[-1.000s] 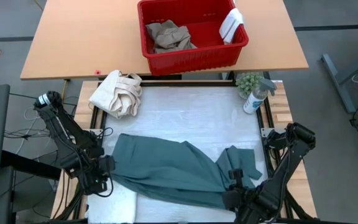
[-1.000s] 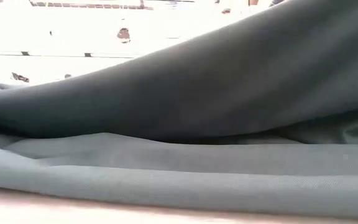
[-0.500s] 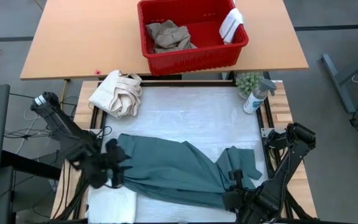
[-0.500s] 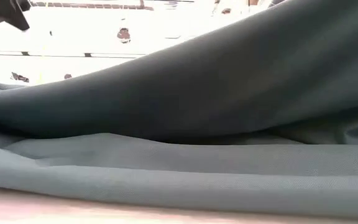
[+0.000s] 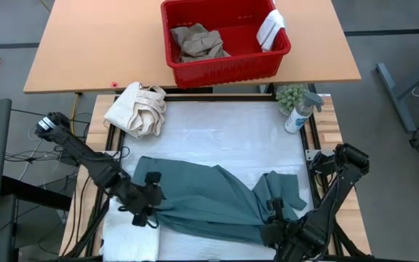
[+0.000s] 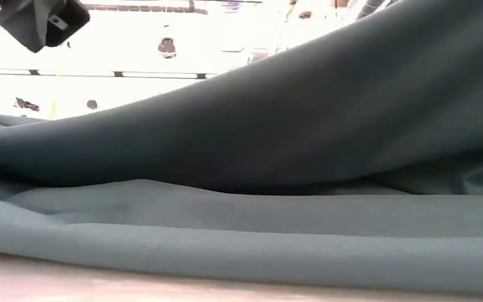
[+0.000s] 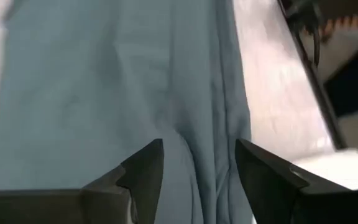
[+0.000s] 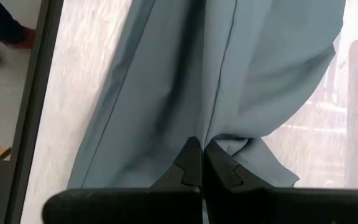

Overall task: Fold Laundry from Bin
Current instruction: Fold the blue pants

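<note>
**Teal garment spread on the work surface: fold in preparation**

Work surface (image 5: 217, 135): a white-covered area on the near table. The teal-green garment (image 5: 209, 200) is laid across its near half, creased and not yet folded.

Bin (image 5: 228, 69): a red slotted basket set on the far table, well apart from the garment. The tan trousers (image 5: 198, 40) are seen inside it, and a small white cloth (image 5: 270, 28) is draped over its right rim.

Cream canvas bundle (image 5: 137, 108): placed at the far-left corner of the work surface, untouched.

Right gripper (image 8: 202, 163): pinched shut on a gathered fold of the garment at its near-right end.

Left gripper (image 7: 194, 167): positioned over the garment's left end, fingers parted around a ridge of cloth, nothing yet clamped.

Step judged in hand: the garment's second end is being taken up. A closing of the left fingers on the cloth is called for next, so that both ends can be lifted and drawn flat.
</note>
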